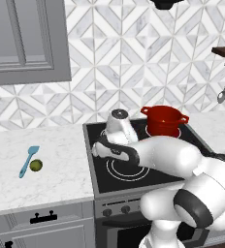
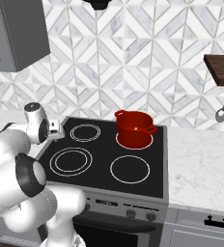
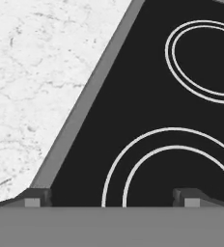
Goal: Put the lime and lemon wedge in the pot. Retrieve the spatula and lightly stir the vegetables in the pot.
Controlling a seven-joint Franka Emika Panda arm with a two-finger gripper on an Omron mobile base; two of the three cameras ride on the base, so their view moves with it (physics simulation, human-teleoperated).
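The olive-green lime [image 1: 36, 165] lies on the marble counter left of the stove, touching or almost touching the light-blue spatula [image 1: 29, 161] beside it. The red pot [image 1: 164, 120] [image 2: 134, 128] stands on the back right burner. A small yellow speck inside it looks like the lemon wedge [image 2: 134, 129]. My gripper [image 1: 96, 151] [image 2: 56, 129] hangs over the stove's left edge, well right of the lime and left of the pot. In the hand view the gripper [image 3: 111, 198] is open, its fingertips [image 3: 33, 198] wide apart over the front left burner with nothing between them.
The black cooktop [image 2: 97, 166] has four ringed burners. Marble counter [image 1: 51, 181] lies to its left and marble counter [image 2: 201, 169] to its right. Metal utensils [image 2: 222, 114] hang from a wooden shelf [image 2: 221, 65] at the right. A grey cabinet [image 1: 27, 43] hangs at the upper left.
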